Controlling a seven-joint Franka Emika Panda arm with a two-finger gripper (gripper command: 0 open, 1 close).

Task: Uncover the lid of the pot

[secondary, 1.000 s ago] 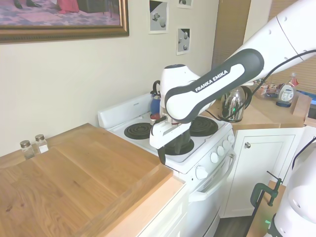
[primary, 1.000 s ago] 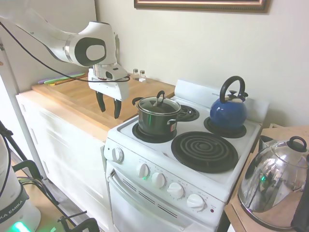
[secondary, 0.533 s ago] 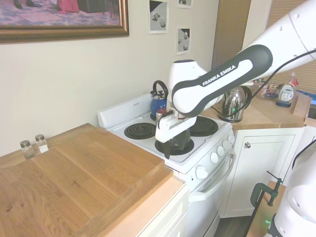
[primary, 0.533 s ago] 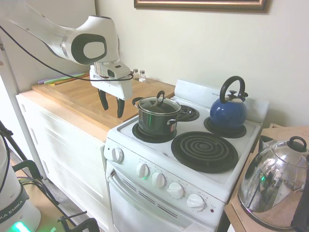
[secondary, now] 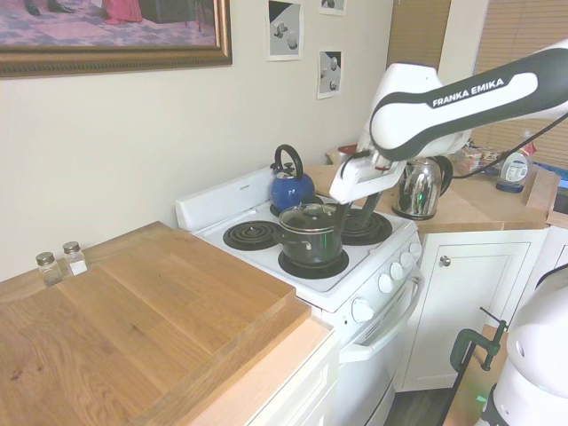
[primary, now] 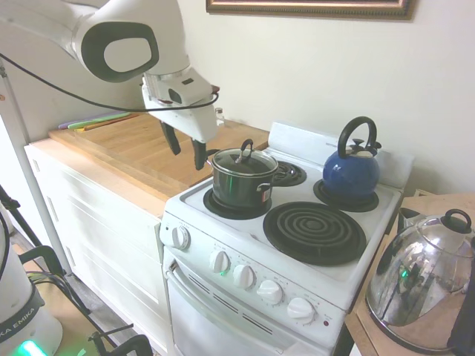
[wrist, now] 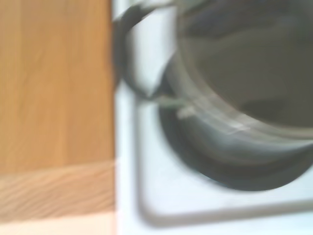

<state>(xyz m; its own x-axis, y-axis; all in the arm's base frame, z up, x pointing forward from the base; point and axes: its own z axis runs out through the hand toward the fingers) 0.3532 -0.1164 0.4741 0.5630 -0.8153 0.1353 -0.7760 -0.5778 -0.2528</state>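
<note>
Overhead, the gripper [primary: 187, 147] hangs with fingers spread, holding nothing — just beside the pot [primary: 239, 186] at the stove's [primary: 245, 222] counter-side edge. Its lid [primary: 243, 159] sits on the pot — clear air above.

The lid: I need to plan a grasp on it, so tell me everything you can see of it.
The lid is small, round and clear glass with a steel rim and a black arched loop handle standing upright at its centre. It sits level and closed on the pot, which stands on the stove's front burner nearest the wooden counter. Nothing else touches it. The end effector hangs open beside the pot on the counter side, apart from the lid.
</note>
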